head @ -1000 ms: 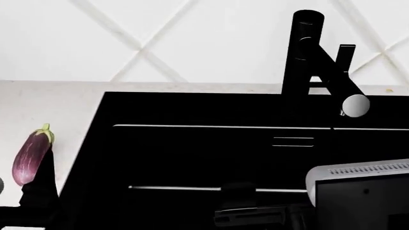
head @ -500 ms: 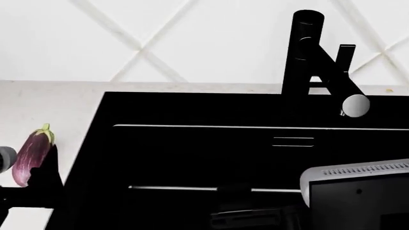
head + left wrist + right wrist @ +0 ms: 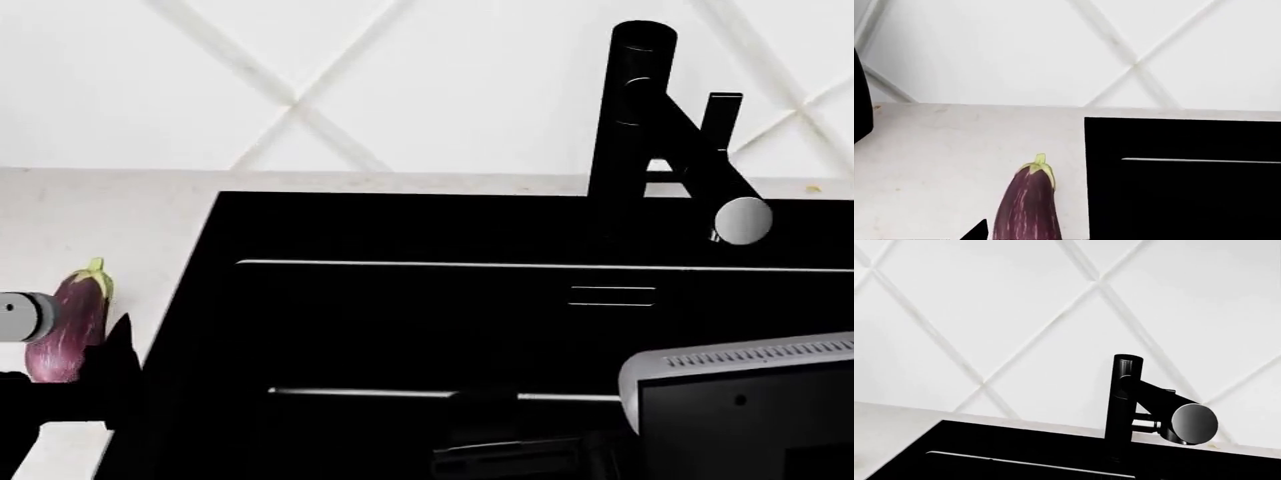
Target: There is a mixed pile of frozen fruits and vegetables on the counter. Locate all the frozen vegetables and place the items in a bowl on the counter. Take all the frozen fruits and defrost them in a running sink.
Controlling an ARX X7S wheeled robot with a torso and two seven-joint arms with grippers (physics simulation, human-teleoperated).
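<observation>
The left tool's point(image 3: 60, 385) dark parts sit just in front of the eggplant point(image 3: 1026, 205); whether its jaws are spread cannot be told. The eggplant is glossy dark purple with pale streaks and a pale green cap. It lies on the white speckled counter point(image 3: 954, 150) just beside the black sink's point(image 3: 441, 330) edge, long axis running away from the robot, cap toward the tiled wall. The black faucet point(image 3: 667, 130) stands behind the basin. The right tool is in sight at the lower right.

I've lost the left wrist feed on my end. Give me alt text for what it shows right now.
A purple striped eggplant with a pale green cap lies on the white counter, just beside the black sink, its cap end pointing toward the white diamond-tiled wall. The gripper itself is barely in view.
</observation>
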